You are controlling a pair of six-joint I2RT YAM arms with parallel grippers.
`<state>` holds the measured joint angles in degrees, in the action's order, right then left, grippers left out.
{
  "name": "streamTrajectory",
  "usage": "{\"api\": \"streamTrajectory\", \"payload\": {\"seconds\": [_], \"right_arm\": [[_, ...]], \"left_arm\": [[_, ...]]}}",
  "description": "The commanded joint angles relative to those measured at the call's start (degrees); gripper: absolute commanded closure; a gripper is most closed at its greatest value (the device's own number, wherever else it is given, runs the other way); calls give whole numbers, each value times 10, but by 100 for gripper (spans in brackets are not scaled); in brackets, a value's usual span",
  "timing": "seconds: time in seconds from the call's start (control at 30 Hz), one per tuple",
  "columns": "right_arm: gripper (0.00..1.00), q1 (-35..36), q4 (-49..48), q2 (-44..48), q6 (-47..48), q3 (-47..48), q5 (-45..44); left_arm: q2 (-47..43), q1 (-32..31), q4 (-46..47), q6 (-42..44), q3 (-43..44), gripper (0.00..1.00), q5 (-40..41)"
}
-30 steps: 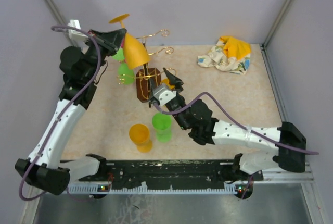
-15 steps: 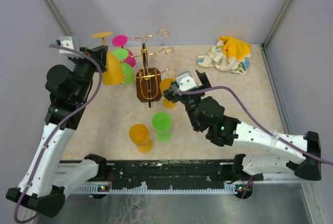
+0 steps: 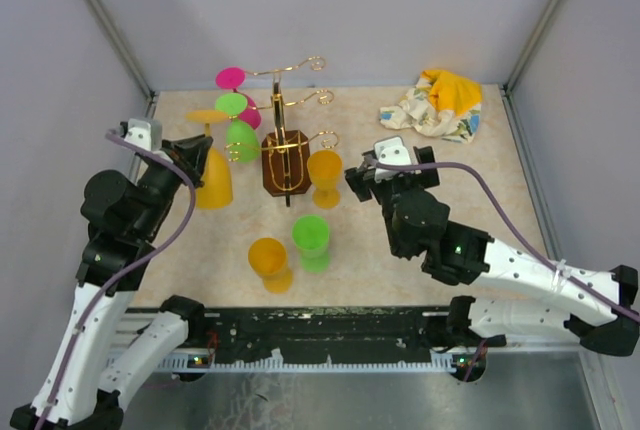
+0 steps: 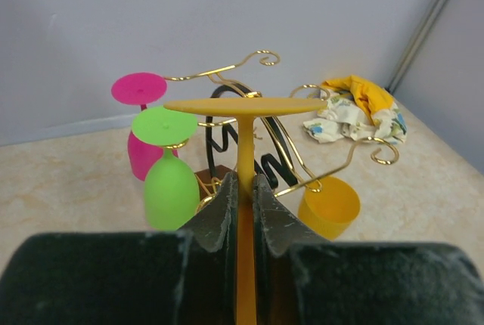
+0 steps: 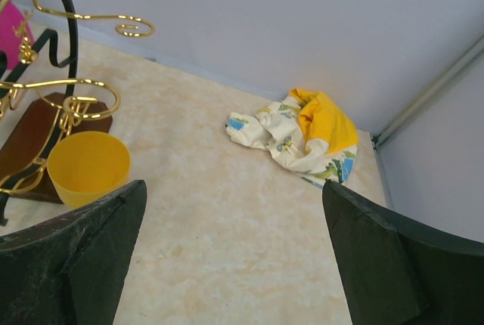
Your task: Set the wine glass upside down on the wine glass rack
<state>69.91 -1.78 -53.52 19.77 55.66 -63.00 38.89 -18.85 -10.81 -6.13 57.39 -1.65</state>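
Observation:
My left gripper (image 3: 197, 157) is shut on the stem of an orange wine glass (image 3: 213, 182) and holds it upside down, foot up, to the left of the wine glass rack (image 3: 285, 145). In the left wrist view the fingers (image 4: 219, 208) clamp the orange stem (image 4: 245, 151), with the gold wire rack (image 4: 227, 77) behind it. A green glass (image 3: 240, 136) and a pink glass (image 3: 233, 79) hang upside down on the rack's left arms. My right gripper (image 3: 385, 172) is open and empty, right of the rack; it also shows in the right wrist view (image 5: 234, 264).
An orange glass (image 3: 324, 175) stands upright by the rack's brown base (image 3: 283, 175); it also shows in the right wrist view (image 5: 87, 165). A green glass (image 3: 311, 240) and another orange glass (image 3: 268, 258) stand nearer the front. A crumpled cloth (image 3: 435, 103) lies at the back right.
My left arm has swung the orange glass down and to the left, away from the rack top. My right arm has pulled back to the right from the rack base.

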Motion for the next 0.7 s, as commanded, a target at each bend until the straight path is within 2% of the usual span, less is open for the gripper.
{"api": "streamTrajectory", "payload": {"seconds": [0.0, 0.1, 0.33, 0.67], "right_arm": [[1, 4, 47, 1, -45, 31, -40], [1, 5, 53, 5, -58, 30, -37], [1, 4, 61, 16, -61, 19, -41], [1, 4, 51, 29, -61, 2, -39]], "left_arm": [[-12, 1, -34, -7, -18, 100, -60], [-20, 1, -1, -20, -64, 100, -80], [-87, 1, 175, -51, -214, 100, -87], [-142, 1, 301, -71, -340, 100, -86]]}}
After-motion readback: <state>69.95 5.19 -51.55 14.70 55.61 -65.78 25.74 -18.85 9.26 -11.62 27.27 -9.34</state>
